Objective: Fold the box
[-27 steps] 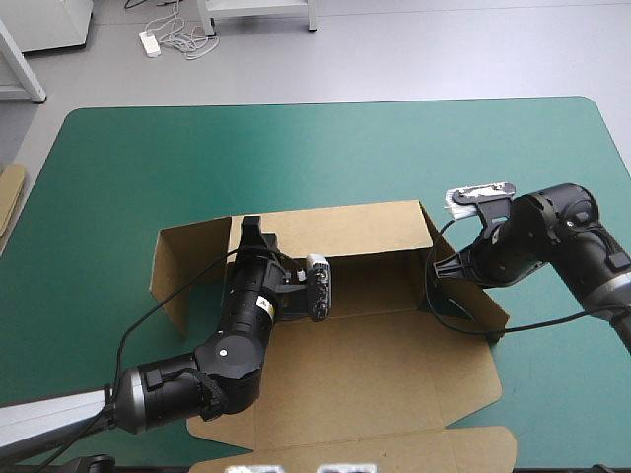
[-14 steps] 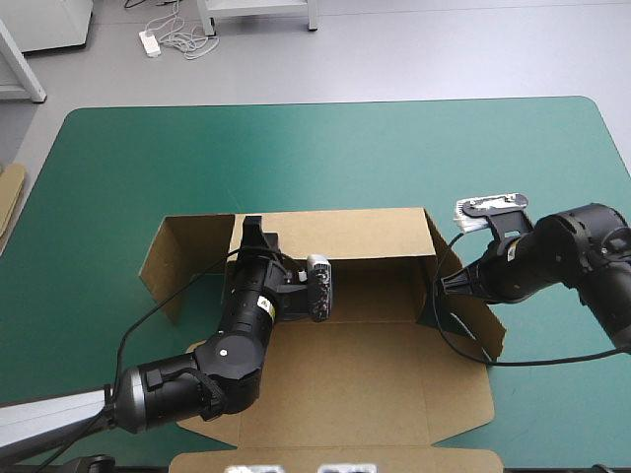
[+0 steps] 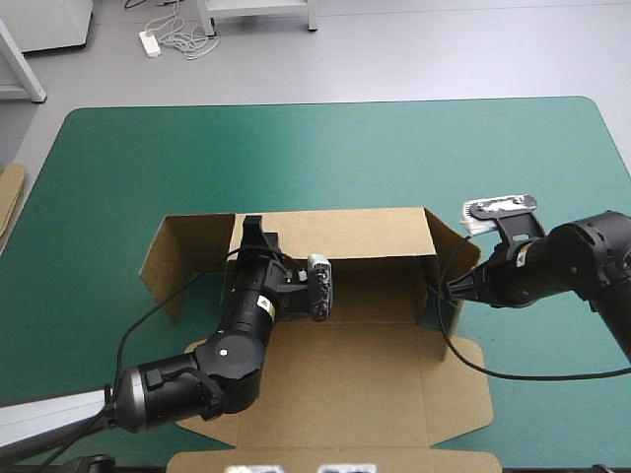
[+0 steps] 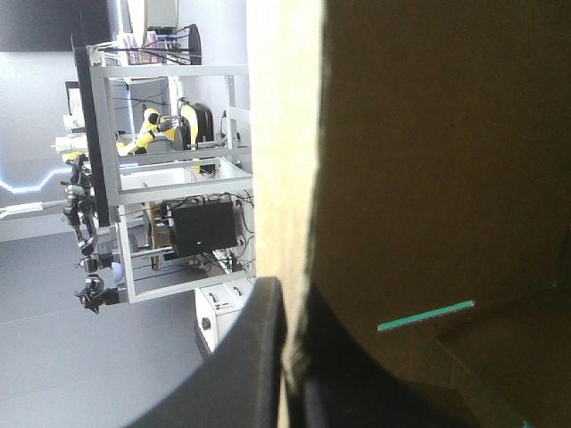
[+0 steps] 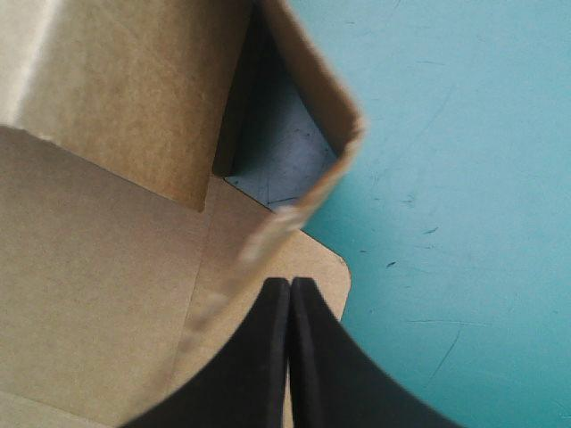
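The brown box (image 3: 365, 384) lies at the middle of the table, its back wall (image 3: 365, 232) standing and the lid flat toward the near edge. At the top of that wall's left part, my left gripper (image 3: 252, 229) is shut on the board. The left wrist view shows one black finger on each side of the wall's edge (image 4: 277, 178), my left gripper (image 4: 287, 290) pinching it. My right gripper (image 3: 449, 291) sits at the raised right side flap (image 3: 446, 258). In the right wrist view my right gripper (image 5: 291, 283) is shut, its tips against the flap's edge (image 5: 268, 234), no board between them.
The box's left side flap (image 3: 168, 258) stands angled outward. A small rounded flap (image 3: 465, 386) lies flat on the teal-green cover (image 3: 325, 148) at the lid's right. An edge of more brown board (image 3: 10, 197) shows at the table's left edge.
The right side flap has risen from leaning outward to standing steeply, and my right arm has drawn back to the right. The lid's front edge has slid nearer. My left arm has stayed put.
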`<state>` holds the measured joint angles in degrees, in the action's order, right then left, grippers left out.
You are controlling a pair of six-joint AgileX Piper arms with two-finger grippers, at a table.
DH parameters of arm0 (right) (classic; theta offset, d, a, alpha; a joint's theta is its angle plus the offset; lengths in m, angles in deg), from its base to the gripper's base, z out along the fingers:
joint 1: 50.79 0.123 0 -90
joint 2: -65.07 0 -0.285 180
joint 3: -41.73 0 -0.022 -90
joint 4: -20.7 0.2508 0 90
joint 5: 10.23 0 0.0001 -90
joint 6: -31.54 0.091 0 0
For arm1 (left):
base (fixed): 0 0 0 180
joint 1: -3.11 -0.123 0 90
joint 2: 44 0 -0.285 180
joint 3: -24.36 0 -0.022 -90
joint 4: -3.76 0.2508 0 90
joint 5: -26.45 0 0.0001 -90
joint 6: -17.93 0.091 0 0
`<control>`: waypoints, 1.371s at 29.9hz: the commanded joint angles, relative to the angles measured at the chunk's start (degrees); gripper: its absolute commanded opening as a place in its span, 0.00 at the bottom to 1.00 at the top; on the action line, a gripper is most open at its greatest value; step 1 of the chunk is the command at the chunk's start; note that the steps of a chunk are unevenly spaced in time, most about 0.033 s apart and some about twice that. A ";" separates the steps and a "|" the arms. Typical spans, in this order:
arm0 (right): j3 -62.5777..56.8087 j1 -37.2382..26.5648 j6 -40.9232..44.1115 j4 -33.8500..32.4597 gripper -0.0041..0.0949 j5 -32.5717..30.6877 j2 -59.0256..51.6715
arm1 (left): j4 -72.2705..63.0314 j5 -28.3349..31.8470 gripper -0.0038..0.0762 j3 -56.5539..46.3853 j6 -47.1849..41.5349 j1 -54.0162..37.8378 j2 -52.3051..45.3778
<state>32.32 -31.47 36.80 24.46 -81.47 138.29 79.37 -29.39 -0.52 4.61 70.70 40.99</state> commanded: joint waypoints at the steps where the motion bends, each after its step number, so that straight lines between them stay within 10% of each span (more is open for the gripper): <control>1: 1.50 -0.19 -2.27 -0.70 0.02 0.35 -1.26 | 1.66 0.64 0.04 1.57 -0.84 0.27 -1.15; 16: 10.02 -0.19 0.02 -7.26 0.04 4.18 -3.56 | 2.76 0.85 0.04 1.57 -0.74 0.27 -1.15; 31: 23.23 -0.19 3.28 -14.46 0.04 5.03 16.79 | 2.76 0.85 0.04 1.57 -0.65 0.27 -1.15; 41: 22.17 -0.19 1.67 -9.58 0.04 -0.13 16.79 | 2.76 0.85 0.04 1.57 -0.65 0.27 -1.15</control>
<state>53.37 -31.47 39.76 13.32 -81.15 158.72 80.03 -29.28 -0.52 4.66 70.70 40.99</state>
